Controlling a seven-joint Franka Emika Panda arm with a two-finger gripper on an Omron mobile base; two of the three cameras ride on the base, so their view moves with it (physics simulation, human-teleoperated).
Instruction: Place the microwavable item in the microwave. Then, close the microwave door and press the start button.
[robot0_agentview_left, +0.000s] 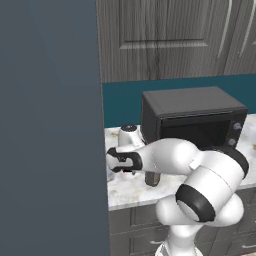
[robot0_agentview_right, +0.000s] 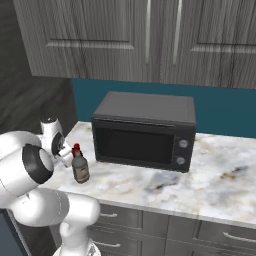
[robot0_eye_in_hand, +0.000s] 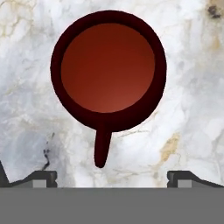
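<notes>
The microwavable item, a glossy dark-red mug with a short handle, lies on the marble counter straight below my hand. My gripper hangs over it, open, with one dark fingertip at each lower corner of the hand view and nothing between them. From the base views my white hand points down over the counter's left end. The microwave, its door and the start button are out of the hand view.
The black microwave with two knobs stands at the back of the counter. A grey bottle with a red cap stands just right of my hand. A tall blue-grey panel walls off the left. Cabinets hang above.
</notes>
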